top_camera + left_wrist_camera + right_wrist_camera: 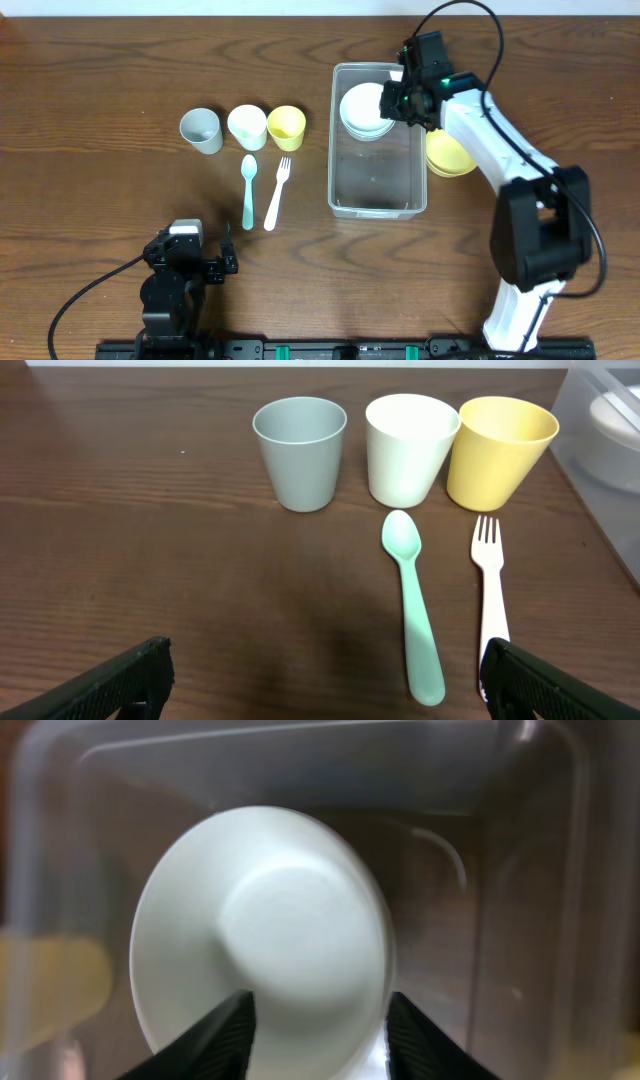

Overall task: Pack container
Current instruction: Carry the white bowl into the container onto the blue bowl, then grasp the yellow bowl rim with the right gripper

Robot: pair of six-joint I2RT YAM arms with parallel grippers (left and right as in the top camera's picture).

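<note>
The clear container [376,178] stands right of centre; its wall also shows in the right wrist view [520,870]. White bowls [364,110] sit stacked in its far end. My right gripper [396,101] hovers over them. In the right wrist view its fingers [318,1020] are spread open just above the top bowl [265,930], holding nothing. A yellow bowl [447,156] lies on the table to the right of the container, partly under my right arm. My left gripper [216,265] is open and empty near the front edge [325,670].
A grey cup [201,129], a white cup [247,126] and a yellow cup [286,125] stand in a row left of the container. A mint spoon [248,190] and a white fork [277,193] lie in front of them.
</note>
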